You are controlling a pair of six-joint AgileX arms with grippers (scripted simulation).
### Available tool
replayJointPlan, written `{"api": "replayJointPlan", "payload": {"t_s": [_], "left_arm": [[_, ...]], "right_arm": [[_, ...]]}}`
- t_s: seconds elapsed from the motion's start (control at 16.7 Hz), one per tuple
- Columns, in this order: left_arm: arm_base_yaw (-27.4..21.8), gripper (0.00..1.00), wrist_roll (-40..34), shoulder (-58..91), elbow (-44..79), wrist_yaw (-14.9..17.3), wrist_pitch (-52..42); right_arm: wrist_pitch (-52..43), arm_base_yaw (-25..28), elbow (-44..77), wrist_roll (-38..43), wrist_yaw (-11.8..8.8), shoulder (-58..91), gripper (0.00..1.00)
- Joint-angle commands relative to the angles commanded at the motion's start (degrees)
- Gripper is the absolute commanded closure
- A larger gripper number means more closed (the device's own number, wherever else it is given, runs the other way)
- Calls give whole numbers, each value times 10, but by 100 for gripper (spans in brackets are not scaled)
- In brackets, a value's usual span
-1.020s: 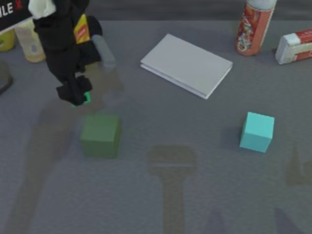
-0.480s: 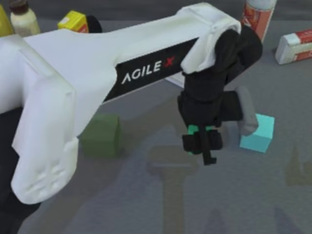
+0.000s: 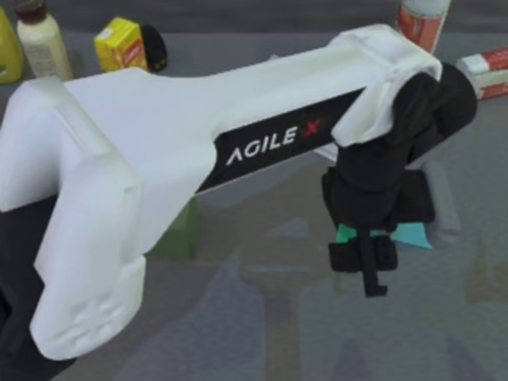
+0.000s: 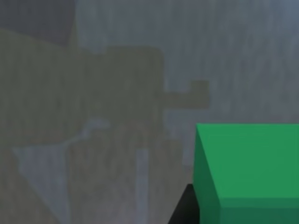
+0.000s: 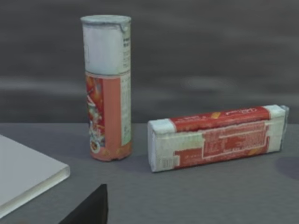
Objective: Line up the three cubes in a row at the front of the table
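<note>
in the lower right of the left wrist view, green cube [image 4: 247,172] hides under left pincer [image 3: 363,255] overhead.

L gripper [image 3: 363,258] w/ green cube [image 3: 347,233], further right

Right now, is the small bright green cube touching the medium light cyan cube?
Cannot tell. In the top view the left gripper covers where the small bright green cube and the medium light cyan cube might meet; the left wrist view shows no cyan.
</note>
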Motion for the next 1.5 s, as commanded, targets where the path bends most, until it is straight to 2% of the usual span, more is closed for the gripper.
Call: {"api": "replayJointPlan", "payload": {"t_s": [0.18, 0.48, 0.78, 1.5], "left_arm": [[-1, 100, 0, 6, -18, -1, 24], [-2, 100, -3, 33, -84, 0, 119], [-3, 100, -3, 38, -95, 0, 132], [-3, 10, -3, 38, -95, 0, 132]], "right_arm": [[0, 0, 0, 0, 0, 0, 0], [0, 0, 0, 0, 0, 0, 0], [0, 0, 0, 0, 0, 0, 0], [0, 0, 0, 0, 0, 0, 0]]}}
